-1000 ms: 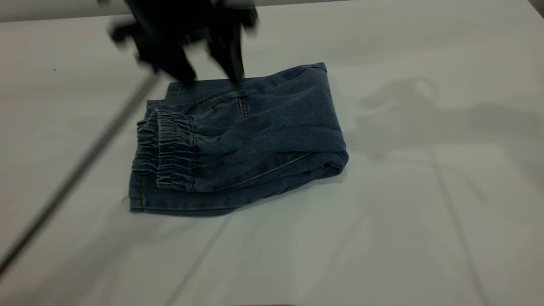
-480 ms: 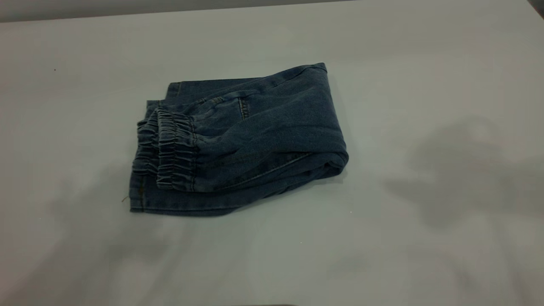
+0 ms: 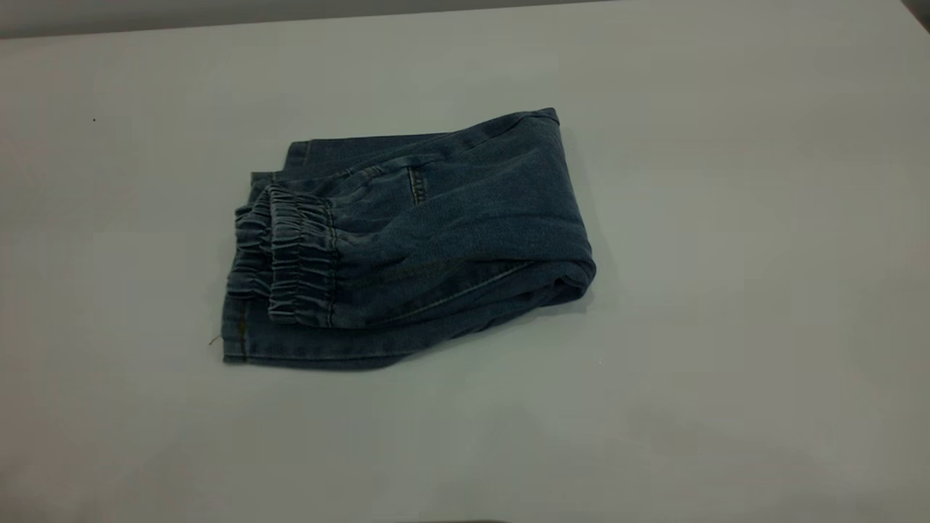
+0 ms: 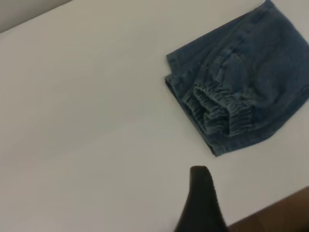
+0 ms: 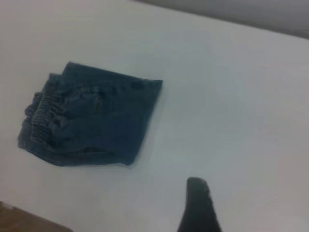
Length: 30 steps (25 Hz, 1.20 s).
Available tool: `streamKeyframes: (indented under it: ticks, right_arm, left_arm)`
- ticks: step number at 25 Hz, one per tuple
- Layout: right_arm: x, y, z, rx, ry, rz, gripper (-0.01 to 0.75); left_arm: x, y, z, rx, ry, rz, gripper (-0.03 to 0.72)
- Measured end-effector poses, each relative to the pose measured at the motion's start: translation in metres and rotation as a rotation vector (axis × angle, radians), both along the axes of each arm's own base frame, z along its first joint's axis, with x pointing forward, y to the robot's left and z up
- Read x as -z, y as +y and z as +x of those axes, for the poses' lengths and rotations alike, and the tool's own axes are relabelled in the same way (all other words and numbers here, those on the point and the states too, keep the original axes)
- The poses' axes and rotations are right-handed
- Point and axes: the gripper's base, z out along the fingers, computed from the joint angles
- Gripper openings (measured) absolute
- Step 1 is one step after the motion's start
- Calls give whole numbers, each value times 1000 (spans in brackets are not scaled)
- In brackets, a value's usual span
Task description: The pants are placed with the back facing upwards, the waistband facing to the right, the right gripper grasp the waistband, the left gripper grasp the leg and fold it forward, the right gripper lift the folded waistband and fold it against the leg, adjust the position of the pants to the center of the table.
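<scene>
A white tabletop (image 3: 726,290) holds the folded denim pants (image 3: 436,232) near its centre, elastic waistband (image 3: 287,254) at left. Both arms and their shadows have withdrawn from overhead (folding looks finished). Only one dark fingertip of the left gripper (image 4: 203,203) and right gripper (image 5: 200,205) shows; jaws' spacing cannot be told.

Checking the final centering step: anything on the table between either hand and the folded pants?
Nothing visible. The pants lie folded alone on the table. In the wrist views, only bare tabletop separates the left hand and the right hand from the denim; both are pulled back, out of the exterior view.
</scene>
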Motion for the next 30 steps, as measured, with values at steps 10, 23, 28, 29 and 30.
streamKeyframes:
  ticks: [10, 23, 28, 29, 30]
  right_arm:
    - [102, -14, -66, 81, 68, -11, 433]
    - [173, -19, -67, 122, 41, -35, 433]
    - [174, -19, -67, 122, 41, -35, 433]
    - [175, -19, -67, 122, 42, -35, 433]
    - [175, -19, -67, 122, 44, -35, 433]
  left_arm:
    - [103, 3, -23, 49, 260, 39, 496]
    - [155, 0, -43, 148, 331, -25, 496]
    - [158, 0, -43, 147, 341, -20, 496]
    - [158, 0, -43, 147, 342, -20, 496]
    - [158, 0, -43, 147, 342, -20, 496]
